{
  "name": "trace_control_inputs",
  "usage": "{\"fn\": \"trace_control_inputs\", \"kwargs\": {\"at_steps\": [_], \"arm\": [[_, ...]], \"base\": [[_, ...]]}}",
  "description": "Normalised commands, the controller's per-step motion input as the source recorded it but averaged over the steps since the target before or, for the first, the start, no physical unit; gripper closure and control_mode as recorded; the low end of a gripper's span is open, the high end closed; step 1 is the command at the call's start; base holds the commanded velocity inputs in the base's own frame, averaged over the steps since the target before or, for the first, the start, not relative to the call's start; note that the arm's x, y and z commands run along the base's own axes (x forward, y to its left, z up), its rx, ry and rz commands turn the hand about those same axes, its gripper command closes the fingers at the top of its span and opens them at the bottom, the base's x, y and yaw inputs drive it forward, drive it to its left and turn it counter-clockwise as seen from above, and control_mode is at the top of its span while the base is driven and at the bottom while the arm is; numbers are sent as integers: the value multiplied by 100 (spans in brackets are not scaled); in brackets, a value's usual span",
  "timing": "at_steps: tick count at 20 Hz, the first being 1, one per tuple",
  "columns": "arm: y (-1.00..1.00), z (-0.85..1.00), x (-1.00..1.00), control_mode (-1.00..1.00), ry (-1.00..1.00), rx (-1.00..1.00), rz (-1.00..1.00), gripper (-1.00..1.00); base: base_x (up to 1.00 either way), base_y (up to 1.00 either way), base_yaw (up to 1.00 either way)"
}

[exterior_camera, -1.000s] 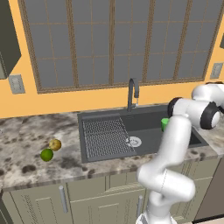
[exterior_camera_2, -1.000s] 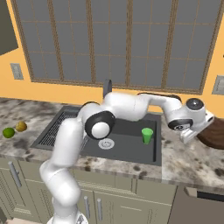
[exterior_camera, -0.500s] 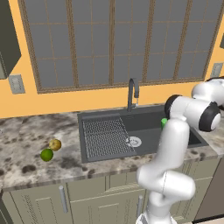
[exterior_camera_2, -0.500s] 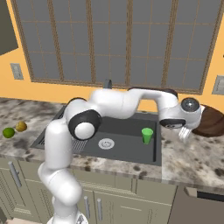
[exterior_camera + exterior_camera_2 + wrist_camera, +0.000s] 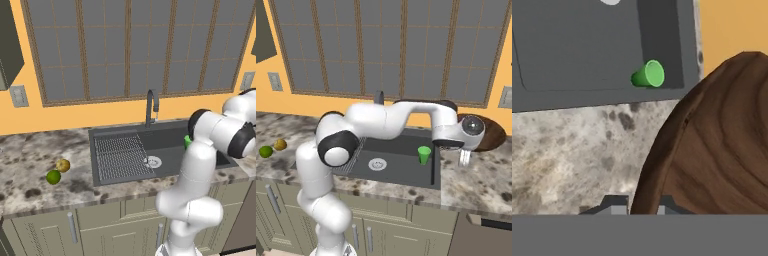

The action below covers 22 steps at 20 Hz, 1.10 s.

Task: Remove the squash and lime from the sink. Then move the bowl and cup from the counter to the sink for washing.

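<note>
My gripper (image 5: pixel 465 158) hangs at the right edge of the dark grey sink (image 5: pixel 406 175), fingers down. In the hand view the gripper (image 5: pixel 643 208) is shut on the rim of the reddish-brown bowl (image 5: pixel 722 150), which passes between the two tips. The bowl (image 5: pixel 493 134) shows behind the hand, over the counter right of the sink. The green cup (image 5: pixel 424 154) stands in the basin near its right wall, and appears as the cup (image 5: pixel 649 75) and the cup (image 5: pixel 187 142), partly behind my arm. The squash (image 5: pixel 62 165) and the lime (image 5: pixel 53 176) lie on the counter left of the sink (image 5: pixel 115 175).
A dark arched faucet (image 5: pixel 151 106) rises behind the basin. The ribbed drainboard (image 5: pixel 120 156) takes the sink's left part, with the round drain (image 5: pixel 376 163) beside it. My arm arches over the basin. Speckled counter (image 5: pixel 481 185) runs right of the sink.
The arm's middle links have swung across above the sink. The hand has moved left towards the sink, and the bowl looks slightly higher and nearer the basin.
</note>
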Motion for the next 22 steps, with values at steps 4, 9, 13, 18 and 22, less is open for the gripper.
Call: {"fn": "trace_control_inputs", "kwargs": {"at_steps": [4, 9, 13, 18, 22], "arm": [[29, 18, -29, -100, 3, -4, 25, 100], [25, 18, -29, -100, 5, -4, 23, 100], [27, 12, -20, -100, 12, -6, 22, 100], [27, 10, -14, -100, 13, -6, 21, 100], [26, 10, -15, -100, 7, -3, 19, 100]], "base": [[0, 0, 0], [0, 0, 0], [0, 0, 0], [0, 0, 0], [0, 0, 0]]}}
